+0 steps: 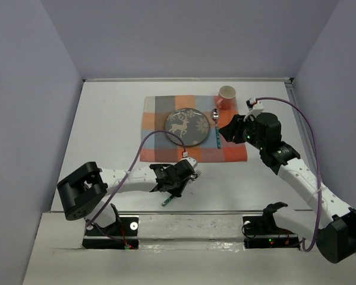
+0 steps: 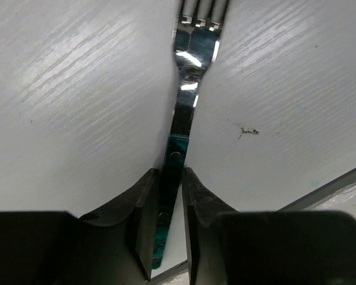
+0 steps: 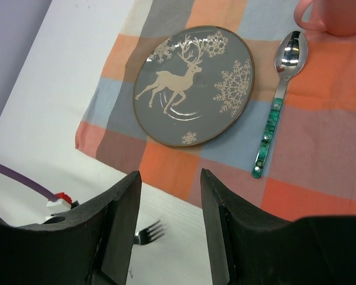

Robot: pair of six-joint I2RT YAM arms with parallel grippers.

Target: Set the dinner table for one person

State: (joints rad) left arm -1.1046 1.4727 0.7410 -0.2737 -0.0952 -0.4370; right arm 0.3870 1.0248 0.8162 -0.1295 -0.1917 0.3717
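Observation:
My left gripper (image 1: pixel 179 178) (image 2: pixel 170 172) is closing on the green handle of a fork (image 2: pixel 186 95), low over the white dinner table (image 1: pixel 106 130) just in front of the checked mat (image 1: pixel 160 113). The fork's handle end (image 1: pixel 166 202) points toward the near edge, and its tines show in the right wrist view (image 3: pixel 148 231). A grey reindeer plate (image 1: pixel 186 126) (image 3: pixel 192 83) sits on the mat. A green-handled spoon (image 1: pixel 216 127) (image 3: pixel 279 101) lies right of it. My right gripper (image 1: pixel 228 132) (image 3: pixel 169 178) is open and empty, above the mat's right side.
A pink cup (image 1: pixel 226 96) (image 3: pixel 332 15) stands at the mat's far right corner. Grey walls close in the table on the left, right and back. A metal rail (image 1: pixel 195 212) runs along the near edge by the arm bases.

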